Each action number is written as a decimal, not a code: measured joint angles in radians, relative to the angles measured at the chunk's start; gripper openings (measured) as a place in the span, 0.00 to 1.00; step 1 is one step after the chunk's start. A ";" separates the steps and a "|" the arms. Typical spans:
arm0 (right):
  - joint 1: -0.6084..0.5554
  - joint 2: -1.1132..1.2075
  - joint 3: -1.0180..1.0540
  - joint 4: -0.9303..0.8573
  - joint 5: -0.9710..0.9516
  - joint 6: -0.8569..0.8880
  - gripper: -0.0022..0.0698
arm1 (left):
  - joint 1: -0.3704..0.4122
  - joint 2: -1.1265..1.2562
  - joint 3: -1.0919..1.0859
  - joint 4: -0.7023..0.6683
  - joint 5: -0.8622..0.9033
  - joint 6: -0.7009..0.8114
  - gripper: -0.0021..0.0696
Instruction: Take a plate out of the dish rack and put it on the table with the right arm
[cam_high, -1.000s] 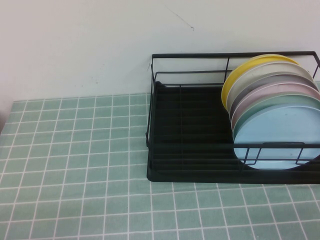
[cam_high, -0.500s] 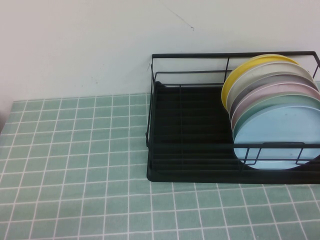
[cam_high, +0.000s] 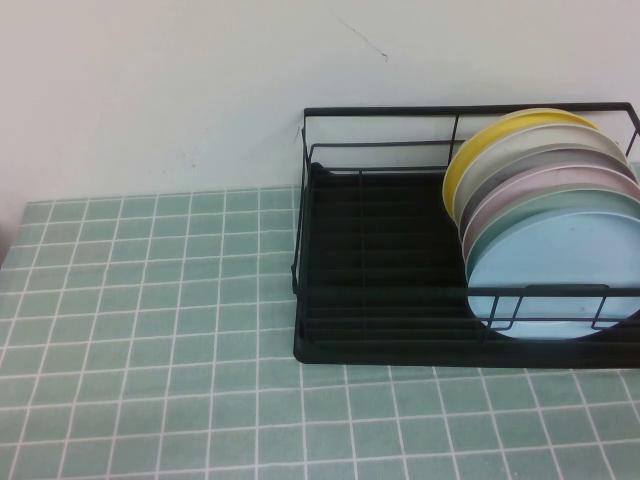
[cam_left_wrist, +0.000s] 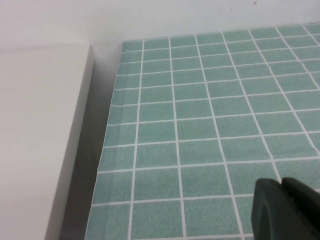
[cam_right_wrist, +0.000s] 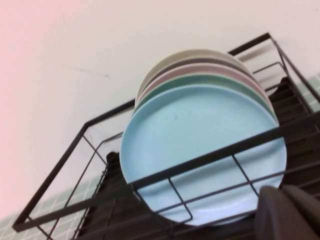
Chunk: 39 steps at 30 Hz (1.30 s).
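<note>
Upright, the light-blue plate (cam_high: 560, 275) is stood frontmost in a row of plates within the dish rack (cam_high: 380, 330) at the counter (cam_high: 150, 330) far right corner. Left gripper (cam_left_wrist: 287, 210) and right gripper (cam_right_wrist: 290, 212) are glimpsed; their state cannot be told.

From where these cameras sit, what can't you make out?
- Right gripper: cut off by the right wrist view's edge near the dish rack.
- Left gripper: likewise cropped, above the table.
- Back plates: hidden behind the blue plate, high view.
</note>
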 joint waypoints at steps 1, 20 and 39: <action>0.000 0.000 0.000 0.002 -0.005 -0.003 0.03 | 0.000 0.000 0.000 0.000 0.000 0.000 0.02; 0.000 0.597 -0.403 -0.213 0.355 -0.130 0.03 | 0.000 0.000 0.000 0.000 0.000 0.000 0.02; 0.000 1.219 -0.912 -0.236 0.574 -0.704 0.48 | 0.000 0.000 0.000 0.000 0.000 0.000 0.02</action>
